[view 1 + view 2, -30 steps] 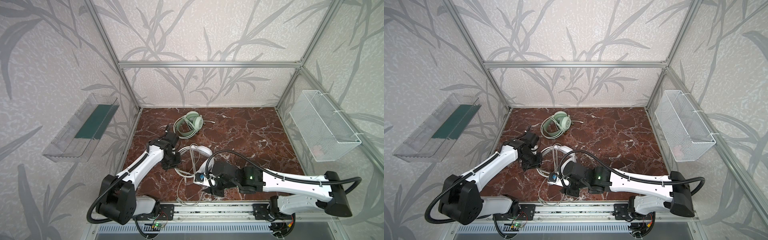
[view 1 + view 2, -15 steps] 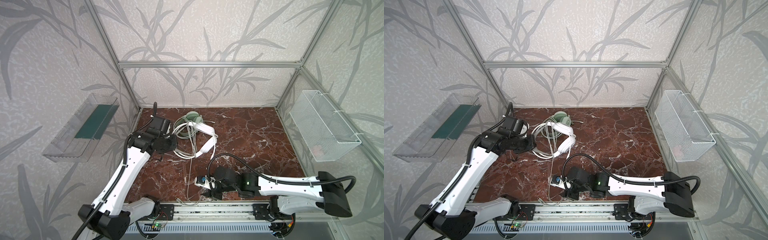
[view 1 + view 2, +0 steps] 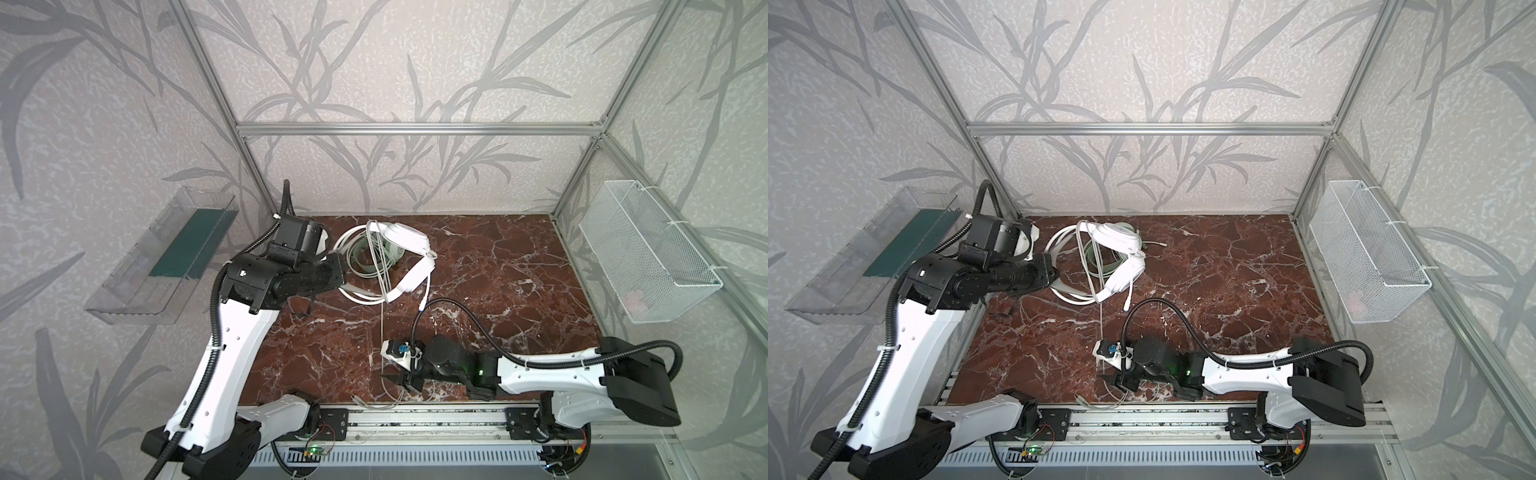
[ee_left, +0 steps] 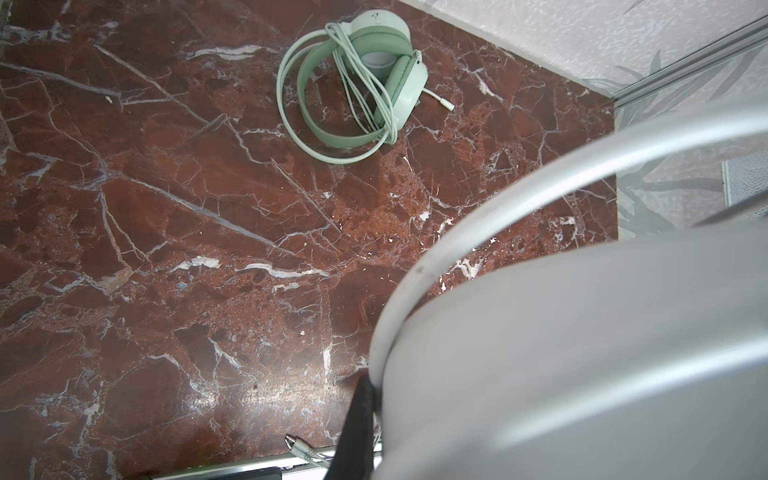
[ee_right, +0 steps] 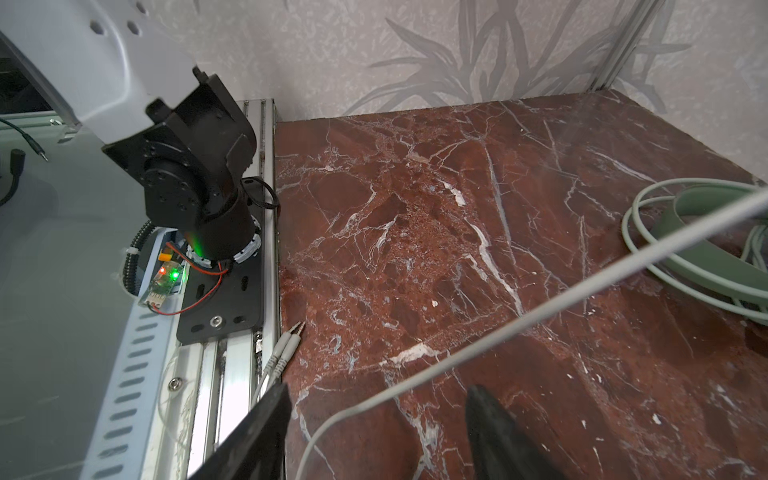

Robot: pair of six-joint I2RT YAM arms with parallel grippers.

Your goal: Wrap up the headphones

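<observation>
- The left gripper is up at the back-left, and its jaws are pressed together on the band of the white headset, so it's holding the thing up in the air off the marble table.
- The white cups are dangling out to the side of that gripper, and some white cord loops are hanging around the band.
- One thin strand, the cable, is dropping straight down from the headset toward the front of the table.
- The right gripper is sitting low near the front edge with its fingers spread wide. That cable is running between them, and neither one is pinching it.
- The two plugs are lying side by side at the front edge of the table, next to the rail.
- The mint-green headset is lying flat near the back of the table with its own cord looped over it. In both top views the white one is hanging partly in front of it.
</observation>
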